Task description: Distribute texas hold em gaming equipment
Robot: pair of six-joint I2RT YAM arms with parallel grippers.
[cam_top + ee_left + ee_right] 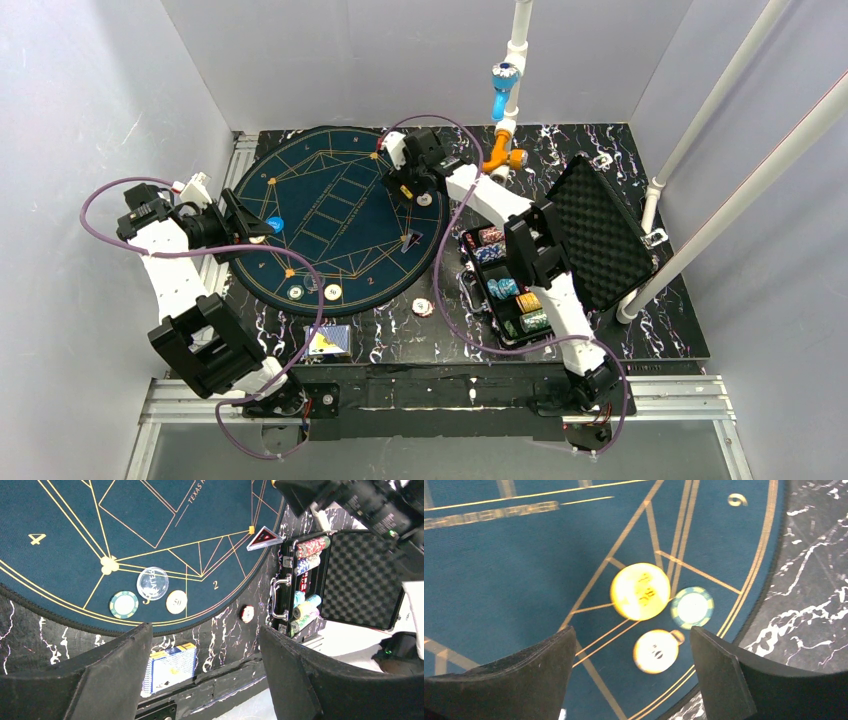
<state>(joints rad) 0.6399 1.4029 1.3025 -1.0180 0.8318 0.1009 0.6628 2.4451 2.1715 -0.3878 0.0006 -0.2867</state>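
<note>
A round blue poker mat (330, 215) lies on the table. My right gripper (633, 630) hangs open over its far right edge (415, 188). Below it lie a blurred yellow chip (640, 591), a green-edged chip (692, 607) and a pale chip (656, 651); nothing is between the fingers. My left gripper (205, 627) is open and empty at the mat's left edge (250, 225), next to a blue chip (275, 224). At the mat's near edge sit a green-edged chip (124, 604), a clear disc (152, 583) and a pale chip (176, 602). A triangular marker (263, 539) lies on the mat's right side.
An open black foam-lined case (590, 225) with rolls of chips (505, 285) stands right of the mat. A red-and-white chip (422, 307) lies on the marbled table between mat and case. A blue-backed card deck (330, 340) sits at the near edge. A pole with clamps (508, 90) rises at the back.
</note>
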